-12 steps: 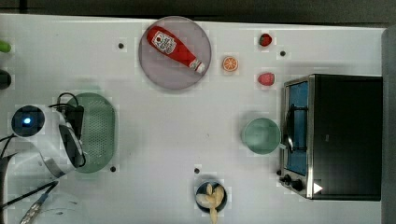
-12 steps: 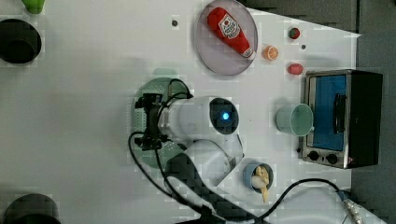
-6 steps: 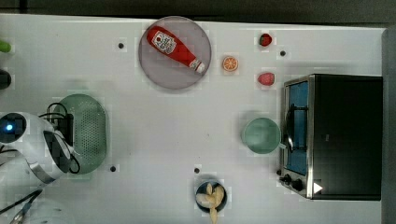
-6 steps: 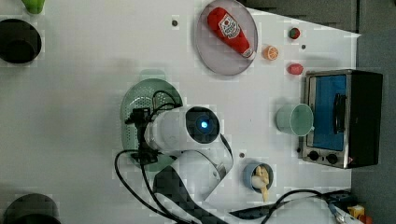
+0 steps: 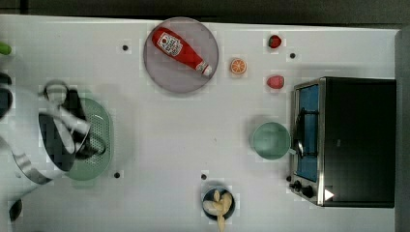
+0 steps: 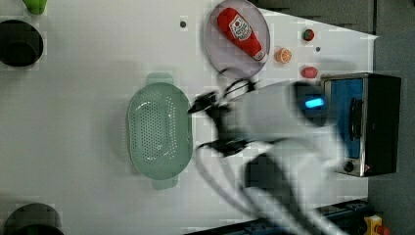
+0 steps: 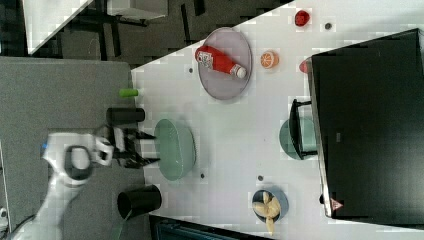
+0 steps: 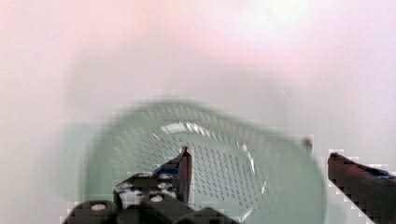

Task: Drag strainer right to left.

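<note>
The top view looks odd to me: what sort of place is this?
Probably a robot lab's mock kitchen: a white table holding a toaster oven, a ketchup bottle on a plate, and a green strainer.

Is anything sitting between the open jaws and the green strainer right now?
Nothing visible. The gripper hangs with jaws open right by the pale sage-green oblong plastic strainer, with no other object between them.

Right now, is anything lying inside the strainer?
The left view shows the strainer holding nothing, its perforated base bare. In the top view, the arm covers part of the basin. The open gripper is empty.
</note>
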